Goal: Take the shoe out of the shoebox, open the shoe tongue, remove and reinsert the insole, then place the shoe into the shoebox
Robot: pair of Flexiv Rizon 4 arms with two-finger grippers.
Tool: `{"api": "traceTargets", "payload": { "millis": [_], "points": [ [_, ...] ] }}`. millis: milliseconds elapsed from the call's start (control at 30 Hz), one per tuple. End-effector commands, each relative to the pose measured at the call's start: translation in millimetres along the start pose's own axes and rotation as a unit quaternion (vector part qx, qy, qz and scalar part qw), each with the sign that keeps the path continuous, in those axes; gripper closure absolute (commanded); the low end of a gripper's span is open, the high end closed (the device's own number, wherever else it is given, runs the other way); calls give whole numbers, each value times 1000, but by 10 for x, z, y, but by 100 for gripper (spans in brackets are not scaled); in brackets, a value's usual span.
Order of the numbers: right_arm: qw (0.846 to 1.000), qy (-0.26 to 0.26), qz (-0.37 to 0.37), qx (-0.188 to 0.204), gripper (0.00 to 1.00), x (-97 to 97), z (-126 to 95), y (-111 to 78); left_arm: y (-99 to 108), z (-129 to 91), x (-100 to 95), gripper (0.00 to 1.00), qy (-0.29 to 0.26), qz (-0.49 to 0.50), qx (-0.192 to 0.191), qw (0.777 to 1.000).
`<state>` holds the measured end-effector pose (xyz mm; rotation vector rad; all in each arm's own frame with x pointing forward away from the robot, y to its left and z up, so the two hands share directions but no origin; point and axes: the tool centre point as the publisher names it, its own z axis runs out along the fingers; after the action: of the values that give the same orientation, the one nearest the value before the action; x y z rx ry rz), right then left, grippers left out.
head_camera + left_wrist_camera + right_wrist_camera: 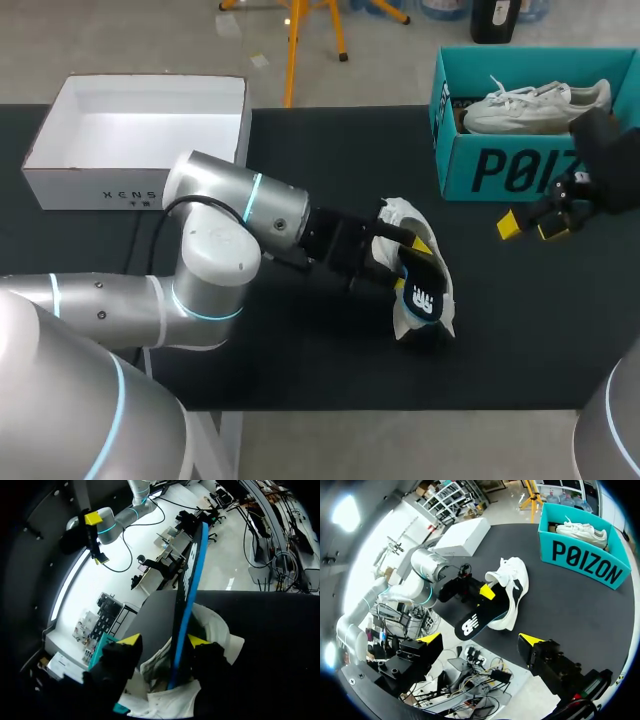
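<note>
White shoe [512,580] upright just 3 o'clock of bench [300,150] centre, black insole [190,580] half out, likely light and floppy, best pinched flat near its free end, standing between left gripper's [164,640] parted fingers, touching one only; right gripper [530,228] wide, empty, at 3 o'clock.

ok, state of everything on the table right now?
shoe, out of its box, standing upright on the table
insole, sticking partly out of the shoe
teal shoebox, open, second white shoe inside
white box, open-topped
left gripper, open around the insole
right gripper, open, holding nothing, in front of the teal shoebox
</note>
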<state>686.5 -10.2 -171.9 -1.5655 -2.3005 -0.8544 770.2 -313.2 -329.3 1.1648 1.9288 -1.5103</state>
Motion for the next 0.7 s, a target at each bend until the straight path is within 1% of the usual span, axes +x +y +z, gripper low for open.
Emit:
{"api": "traceTargets", "payload": {
  "millis": [33,167,200,267,300,600,700],
  "points": [
    [1000,-1,1,-1,0,0,14,-9,-39,-67,29,58,3,-1,-4,1000],
    [1000,-1,1,-1,0,0,14,-9,-44,-55,67,63,11,-5,-2,1000],
    [1000,-1,1,-1,0,0,14,-9,-47,-46,76,70,12,-5,-2,1000],
    [1000,-1,1,-1,0,0,14,-9,-75,-22,94,92,17,-6,0,1000],
    [1000,-1,1,-1,0,0,14,-9,-78,-15,97,100,19,-6,1,1000],
    [1000,-1,1,-1,0,0,14,-9,-20,51,74,100,33,-1,5,999],
    [1000,-1,1,-1,0,0,14,-9,22,43,84,100,39,5,-1,999]
  ]
}}
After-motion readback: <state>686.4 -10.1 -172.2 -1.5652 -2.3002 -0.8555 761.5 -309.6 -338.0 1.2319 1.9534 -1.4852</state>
